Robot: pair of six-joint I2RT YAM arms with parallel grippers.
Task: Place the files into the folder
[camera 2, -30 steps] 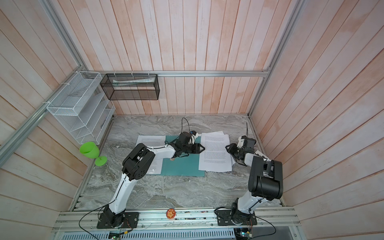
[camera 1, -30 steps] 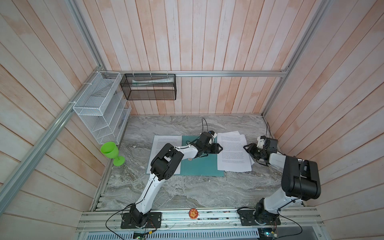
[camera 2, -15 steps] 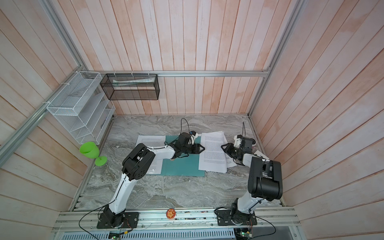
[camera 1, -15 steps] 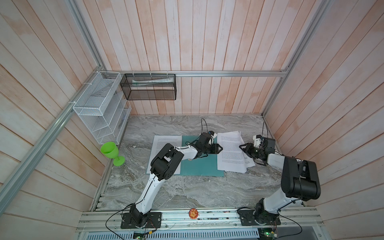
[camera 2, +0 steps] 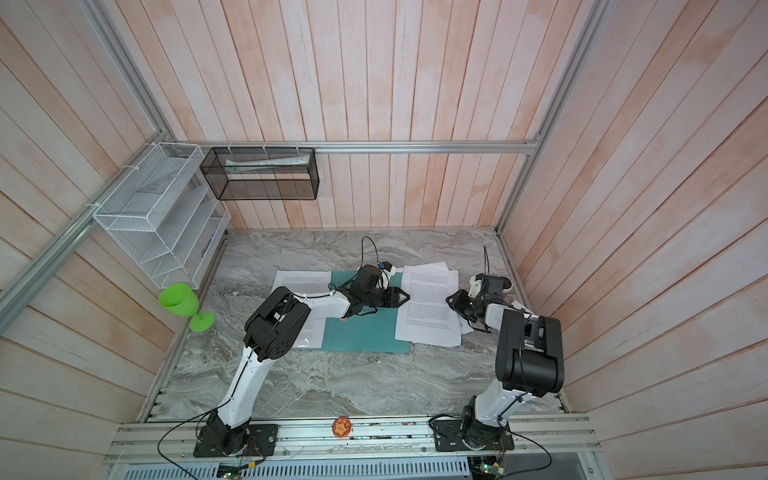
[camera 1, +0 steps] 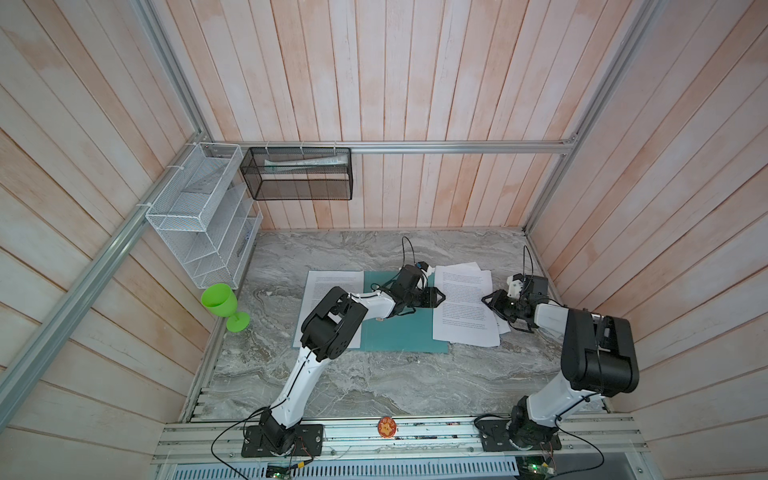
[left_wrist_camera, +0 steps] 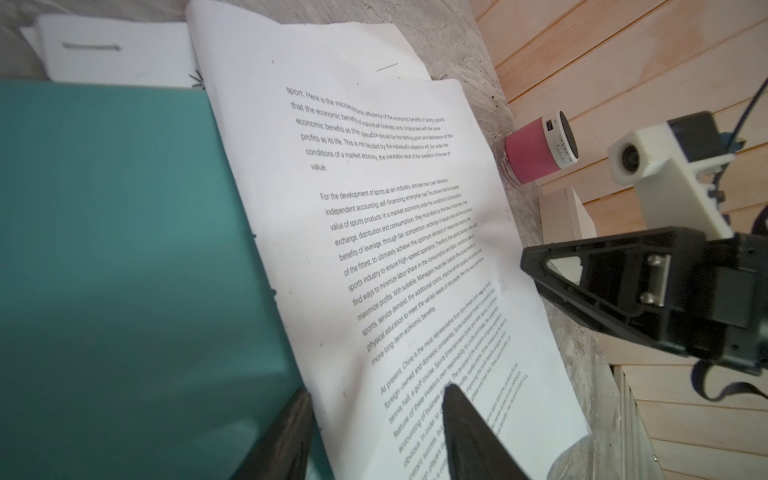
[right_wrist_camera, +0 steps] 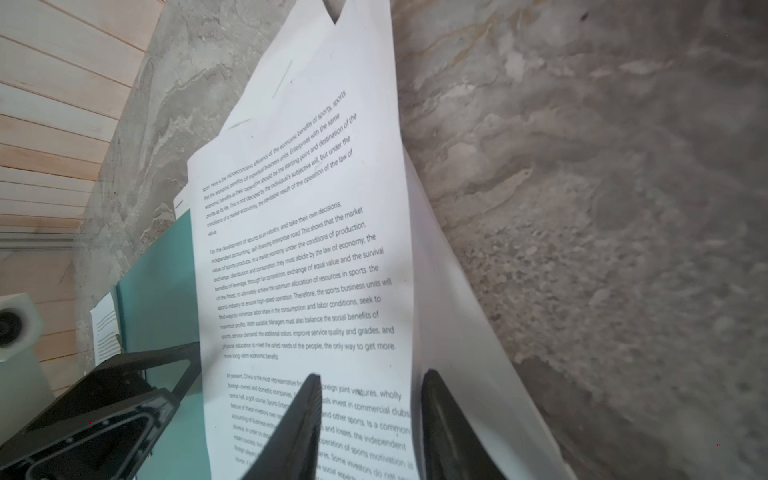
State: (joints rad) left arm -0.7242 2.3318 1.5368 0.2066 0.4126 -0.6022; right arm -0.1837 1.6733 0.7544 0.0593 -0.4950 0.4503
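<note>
The files [camera 1: 463, 307] are matt white paper, the folder [camera 1: 399, 332] smooth teal plastic, the table [camera 1: 374, 382] veined grey marble-look.

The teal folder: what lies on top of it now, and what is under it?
The printed sheets overlap the folder's right edge, and the left gripper is over it with jaws apart. What lies under the folder is covered; so is the part beneath sheets and arm.

The grey stone table [camera 1: 374, 374] has a flat teal folder [camera 1: 399, 332] lying in the middle. A printed sheet [camera 1: 328, 286] lies at the folder's left edge. A pile of files [camera 1: 465, 307] lies partly over its right edge. A green goblet [camera 1: 224, 303] stands at the table's left side. A small pink speaker [left_wrist_camera: 536, 153] stands by the right wall.
</note>
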